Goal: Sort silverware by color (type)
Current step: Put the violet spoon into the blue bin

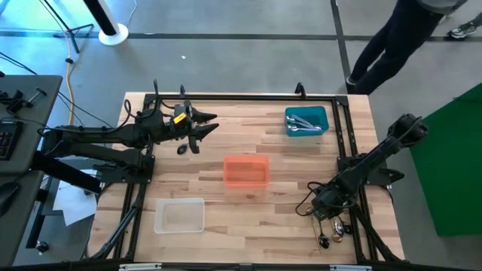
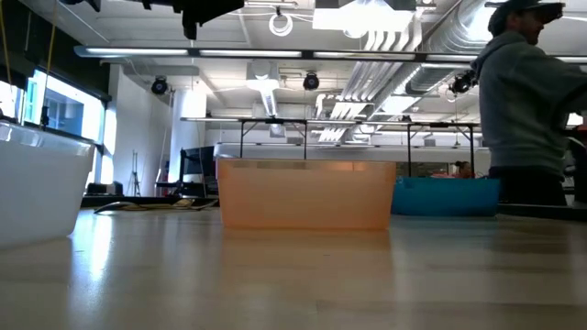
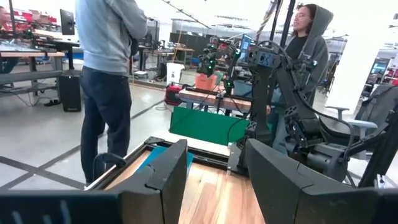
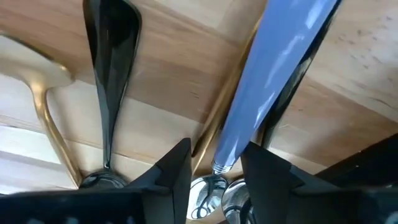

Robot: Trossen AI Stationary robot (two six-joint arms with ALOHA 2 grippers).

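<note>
3 bins (image 1: 245, 171) (2 arms, 2 people).

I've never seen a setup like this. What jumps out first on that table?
Three bins sit on the wooden table: a blue bin at the far right already holding shiny silverware, an orange bin in the middle, and a clear bin near the front left. The right gripper is down over a pile of silverware at the front right corner, its jaws straddling a silver piece. The left gripper hovers over the far left, jaws open.

Wooden table (image 1: 248, 203), green board (image 1: 459, 173), person (standing) (image 1: 399, 41)
</note>
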